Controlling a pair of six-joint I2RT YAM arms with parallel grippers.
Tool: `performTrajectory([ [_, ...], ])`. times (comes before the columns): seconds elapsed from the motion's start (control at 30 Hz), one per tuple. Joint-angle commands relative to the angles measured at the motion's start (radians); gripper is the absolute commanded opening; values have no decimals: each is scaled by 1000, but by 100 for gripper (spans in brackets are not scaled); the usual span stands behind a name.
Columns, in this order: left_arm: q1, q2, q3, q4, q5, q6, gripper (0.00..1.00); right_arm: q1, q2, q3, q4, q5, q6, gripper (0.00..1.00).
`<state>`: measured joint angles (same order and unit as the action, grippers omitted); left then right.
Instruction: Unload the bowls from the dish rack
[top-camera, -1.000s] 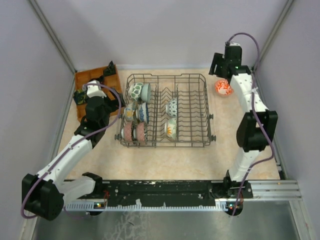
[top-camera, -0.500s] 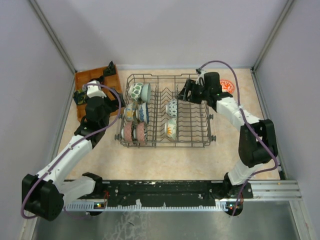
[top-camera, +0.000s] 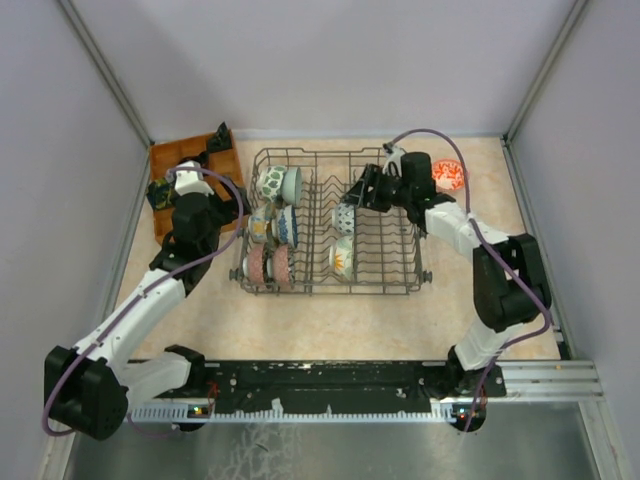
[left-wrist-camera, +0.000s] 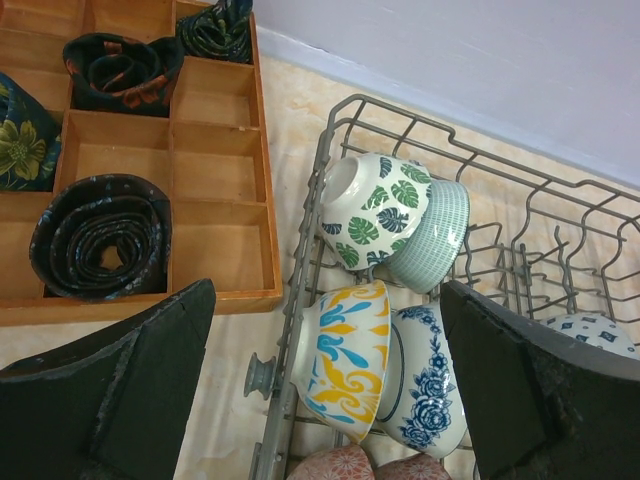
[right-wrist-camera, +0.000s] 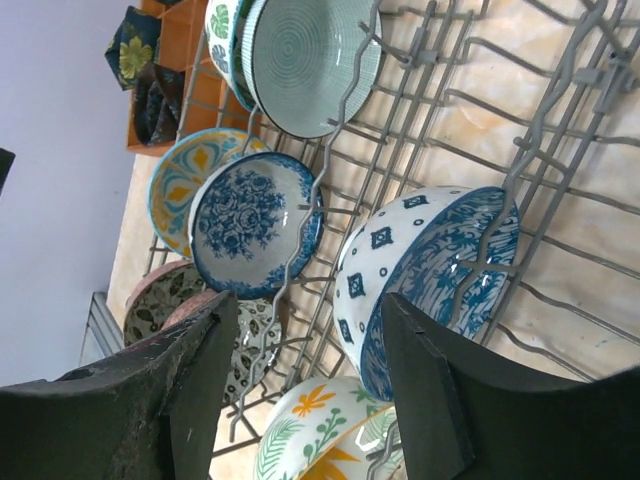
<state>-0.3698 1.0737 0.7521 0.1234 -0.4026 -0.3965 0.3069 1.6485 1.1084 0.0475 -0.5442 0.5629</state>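
**Operator:** Eight in the dish rack (top-camera: 330, 290), one outside it. Confirm the bowl count, starting from the rack's left side.

**Technician:** Confirmed. Left of the rack, just beside its wire wall, is an orange-brown compartment tray (left-wrist-camera: 215, 170) holding rolled dark cloths (left-wrist-camera: 100, 235). The left gripper (left-wrist-camera: 325, 290) hovers over the rack's left edge. Its jaws are spread wide and hold nothing.

**Operator:** What is in the rack's left section?

**Technician:** Six bowls, on edge, in three pairs.
- Far end of the rack: the green-leaf bowl (left-wrist-camera: 375, 210) with the green-striped bowl (left-wrist-camera: 435, 235) touching it on the right.
- Middle of the rack: the yellow-and-blue bowl (left-wrist-camera: 340, 360) with the blue-floral bowl (left-wrist-camera: 425, 385) against it. In the left wrist view this pair sits between the spread fingers (left-wrist-camera: 110, 390).
- Near end of the rack: two pink-speckled bowls (top-camera: 258, 264), side by side.

**Operator:** And the rack's centre?

**Technician:** Two bowls on edge among the tines. The blue-diamond bowl (right-wrist-camera: 395, 250) stands toward the far end, and the orange-leaf bowl (top-camera: 342, 258) toward the near end. The right gripper (right-wrist-camera: 308, 300) is inside the rack at the blue-diamond bowl, jaws apart. One finger overlaps that bowl's rim in the right wrist view. I cannot tell whether it touches the bowl.

**Operator:** The ninth bowl?

**Technician:** The red-orange bowl (top-camera: 448, 175) is outside the rack, on the table (top-camera: 330, 320) near the rack's far right corner. It is upright and apart from the wire.
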Motion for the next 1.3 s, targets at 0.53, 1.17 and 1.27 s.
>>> performTrajectory([
  [0.53,-4,6,-20,14,2,-10,99,21,74,-80,181,-62,78,45],
  [1.17,-4,7,-13,13,-5,0,99,21,110,-85,302,-115,146,12],
  [1.27,-4,9,-8,14,-5,1,99,21,108,-77,328,-127,161,8],
])
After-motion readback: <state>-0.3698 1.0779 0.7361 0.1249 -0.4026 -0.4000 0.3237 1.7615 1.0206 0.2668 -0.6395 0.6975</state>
